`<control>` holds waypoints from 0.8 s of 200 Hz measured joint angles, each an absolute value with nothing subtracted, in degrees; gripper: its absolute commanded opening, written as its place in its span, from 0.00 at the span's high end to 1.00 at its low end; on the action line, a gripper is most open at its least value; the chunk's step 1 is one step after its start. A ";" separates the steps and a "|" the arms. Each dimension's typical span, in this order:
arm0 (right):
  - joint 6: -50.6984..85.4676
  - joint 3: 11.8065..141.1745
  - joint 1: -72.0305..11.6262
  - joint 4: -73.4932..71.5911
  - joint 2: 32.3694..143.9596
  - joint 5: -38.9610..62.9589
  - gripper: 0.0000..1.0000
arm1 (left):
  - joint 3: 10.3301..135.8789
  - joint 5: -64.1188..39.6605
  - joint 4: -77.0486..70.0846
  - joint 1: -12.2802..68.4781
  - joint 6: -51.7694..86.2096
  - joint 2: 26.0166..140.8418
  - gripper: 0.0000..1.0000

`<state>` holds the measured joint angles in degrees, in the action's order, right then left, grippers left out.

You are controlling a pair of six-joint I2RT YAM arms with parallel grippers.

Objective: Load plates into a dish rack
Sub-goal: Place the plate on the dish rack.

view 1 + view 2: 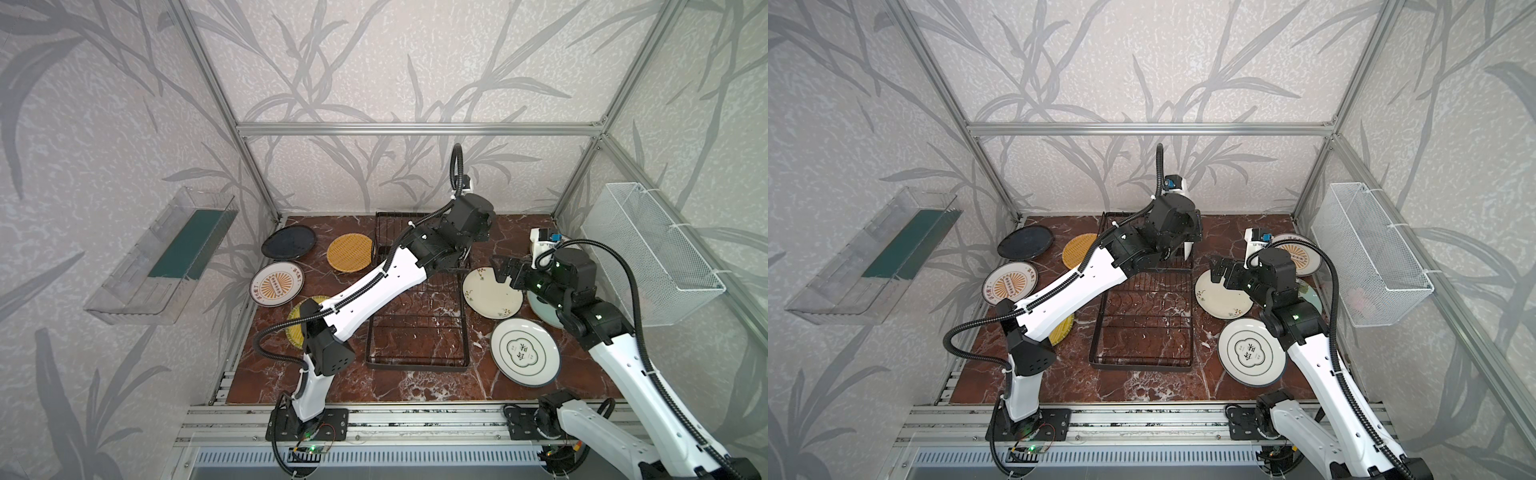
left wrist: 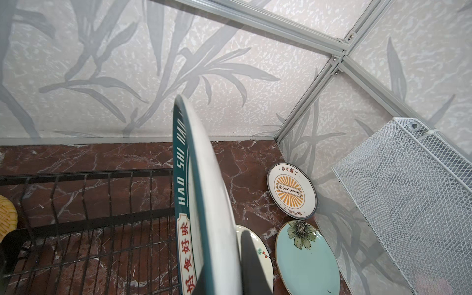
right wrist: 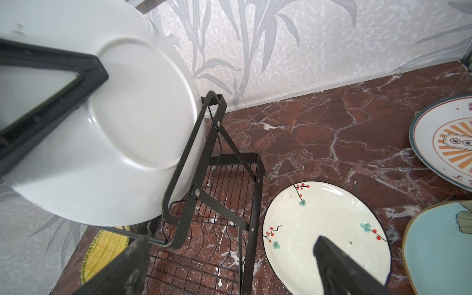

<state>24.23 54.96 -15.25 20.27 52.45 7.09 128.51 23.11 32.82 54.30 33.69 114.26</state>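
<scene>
My left gripper (image 2: 224,281) is shut on the lettered-rim white plate (image 2: 204,204), which stands on edge over the raised slotted end of the black dish rack (image 1: 417,365). Its white underside (image 3: 115,127) fills the upper left of the right wrist view. Just right of the rack, my right gripper (image 1: 505,270) hangs open and empty above the cream floral plate (image 1: 492,297). Flat on the table lie the black plate (image 1: 289,243), a woven yellow plate (image 1: 349,252), a sunburst plate (image 1: 276,284), the green-emblem plate (image 1: 524,351) and the pale teal plate (image 2: 306,258).
A second woven plate (image 1: 297,328) lies partly under the left arm. Another sunburst plate (image 1: 1302,257) leans in the back right corner. A clear plastic bin (image 1: 162,257) hangs on the left wall and a white mesh basket (image 1: 648,249) on the right wall.
</scene>
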 measured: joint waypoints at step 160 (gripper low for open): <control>25.50 53.47 -14.22 19.51 53.01 8.25 0.01 | 123.74 23.92 30.13 53.98 32.95 114.41 0.89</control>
<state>25.50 53.47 -14.22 19.51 53.01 8.25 123.74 23.92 30.13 53.98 32.95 114.41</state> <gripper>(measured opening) 0.991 0.096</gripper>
